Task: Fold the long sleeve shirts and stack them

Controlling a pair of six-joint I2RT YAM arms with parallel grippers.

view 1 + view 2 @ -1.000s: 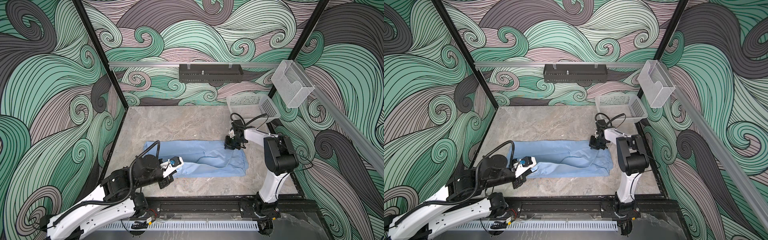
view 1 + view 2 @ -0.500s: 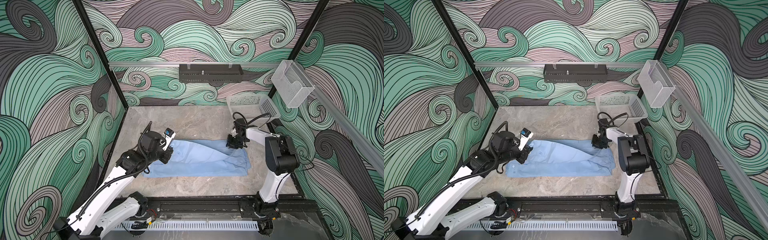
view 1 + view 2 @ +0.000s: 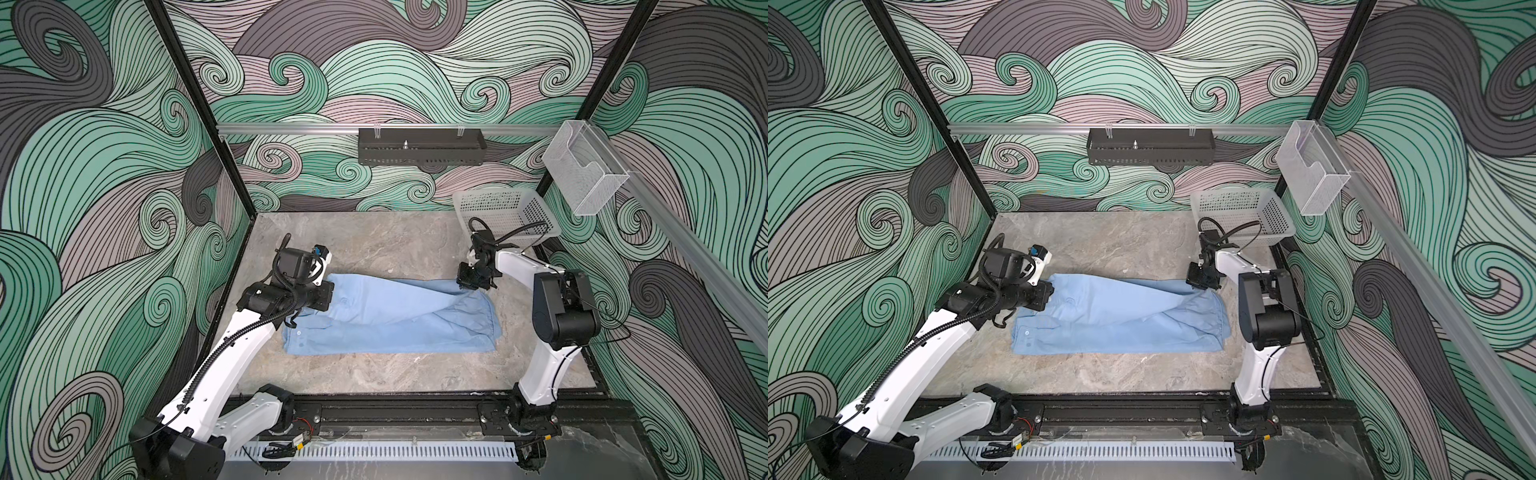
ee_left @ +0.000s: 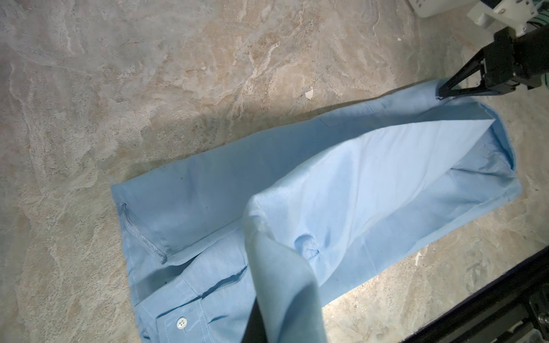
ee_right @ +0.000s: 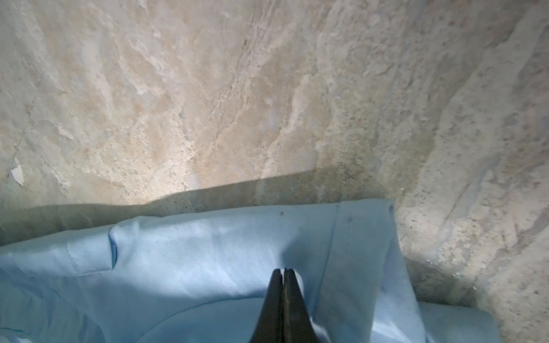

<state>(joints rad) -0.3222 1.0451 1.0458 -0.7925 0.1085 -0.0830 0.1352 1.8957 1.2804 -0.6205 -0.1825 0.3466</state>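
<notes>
Shirt [image 3: 390,320], light blue, on our table [image 3: 374,241], long axis left to right between the arms: we log left pincer [image 3: 328,296] clamped on its left end, right pincer [image 3: 471,286] pinched shut on its far right corner, left arm now swung rearward from the near edge.

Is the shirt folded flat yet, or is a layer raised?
Partly folded: the shirt lies as a narrow band, one layer lifted, pinched by the left gripper and right gripper at opposite ends.
</notes>
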